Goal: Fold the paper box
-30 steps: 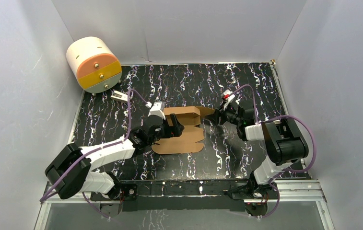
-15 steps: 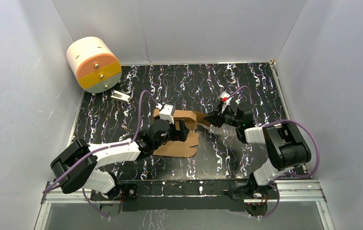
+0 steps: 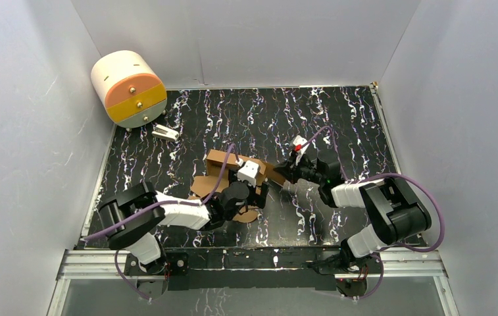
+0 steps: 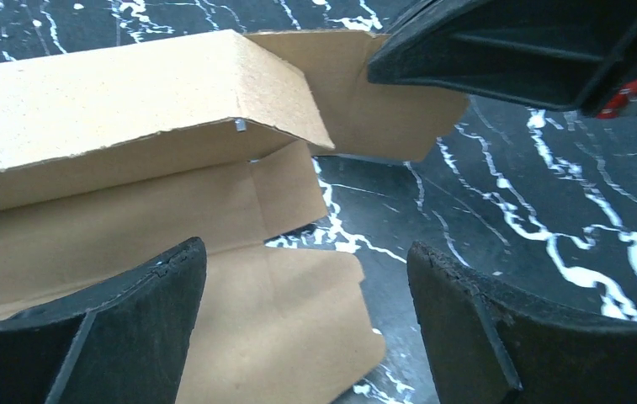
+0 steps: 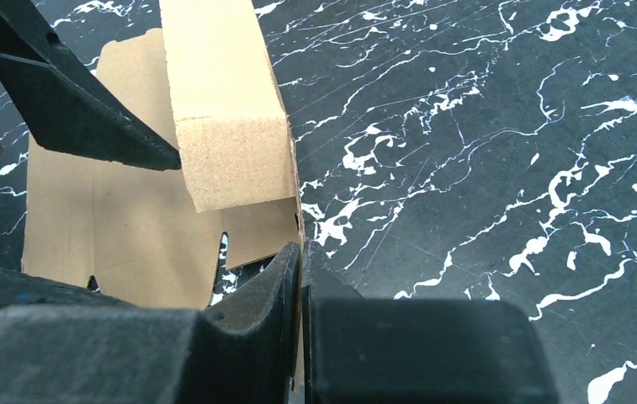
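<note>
My right gripper pinches a flap of the paper box at its tips. My left gripper hangs spread wide just above the box. I think I'm folding a wall up; next, left should press it flat.

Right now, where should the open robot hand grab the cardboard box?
Best the lifted panel of the paper box, along its free edge, coming from the side where the left gripper hovers open. That panel stands off the table, so a finger probably fits beneath; the right end flap stands up too. The right gripper clamps the right end flap.
</note>
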`<state>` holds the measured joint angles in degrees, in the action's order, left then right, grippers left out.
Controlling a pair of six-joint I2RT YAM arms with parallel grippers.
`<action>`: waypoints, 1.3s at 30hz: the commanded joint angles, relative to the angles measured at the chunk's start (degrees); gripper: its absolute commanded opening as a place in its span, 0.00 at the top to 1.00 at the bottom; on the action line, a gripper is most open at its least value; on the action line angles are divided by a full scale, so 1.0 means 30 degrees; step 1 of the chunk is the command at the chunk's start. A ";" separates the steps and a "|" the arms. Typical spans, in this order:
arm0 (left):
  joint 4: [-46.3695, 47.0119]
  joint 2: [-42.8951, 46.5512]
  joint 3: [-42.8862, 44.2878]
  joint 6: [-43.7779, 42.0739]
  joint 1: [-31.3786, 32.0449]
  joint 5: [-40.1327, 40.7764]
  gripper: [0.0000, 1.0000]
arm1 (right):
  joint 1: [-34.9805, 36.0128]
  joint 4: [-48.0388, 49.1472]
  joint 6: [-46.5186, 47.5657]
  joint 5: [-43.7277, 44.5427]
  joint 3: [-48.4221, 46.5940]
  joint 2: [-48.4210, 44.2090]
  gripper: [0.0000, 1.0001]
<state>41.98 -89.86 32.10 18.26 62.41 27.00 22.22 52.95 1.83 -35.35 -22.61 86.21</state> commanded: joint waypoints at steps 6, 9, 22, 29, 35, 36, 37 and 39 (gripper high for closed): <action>0.2781 -0.1844 0.0470 -0.3388 0.0055 0.2782 0.13 | 0.0386 0.1569 0.0724 0.0796 0.0151 -0.0591 0.89; 0.3357 -0.2699 0.0677 -0.3897 0.0055 0.3056 0.13 | 0.0414 0.1443 0.0800 0.0783 0.0111 -0.0606 0.89; 0.7872 -0.5345 0.1018 -0.4890 0.0143 0.4191 0.15 | 0.0446 0.1183 0.1010 0.0681 0.0183 -0.0905 0.90; 0.8896 -0.6310 0.1410 -0.5300 0.0145 0.5162 0.18 | 0.0446 0.1013 0.1102 0.0626 0.0213 -0.1080 0.90; 0.9618 -0.6537 0.1221 -0.5319 0.0143 0.6668 0.28 | 0.0438 0.0902 0.1234 0.0724 0.0271 -0.1195 0.91; 0.9760 -0.6416 0.1115 -0.5215 0.0143 0.6782 0.30 | 0.0445 0.0896 0.1263 0.0716 0.0271 -0.1199 0.91; 0.9829 -0.6272 0.0980 -0.5044 0.0143 0.6776 0.31 | 0.0446 0.0896 0.1266 0.0696 0.0257 -0.1181 0.91; 0.9895 -0.5987 0.0757 -0.4652 0.0158 0.6754 0.35 | 0.0446 0.0895 0.1285 0.0635 0.0220 -0.1073 0.91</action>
<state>66.04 -110.04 35.29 2.68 62.76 43.53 23.33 53.71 4.75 -33.15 -22.50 84.66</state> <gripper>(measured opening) 0.680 0.101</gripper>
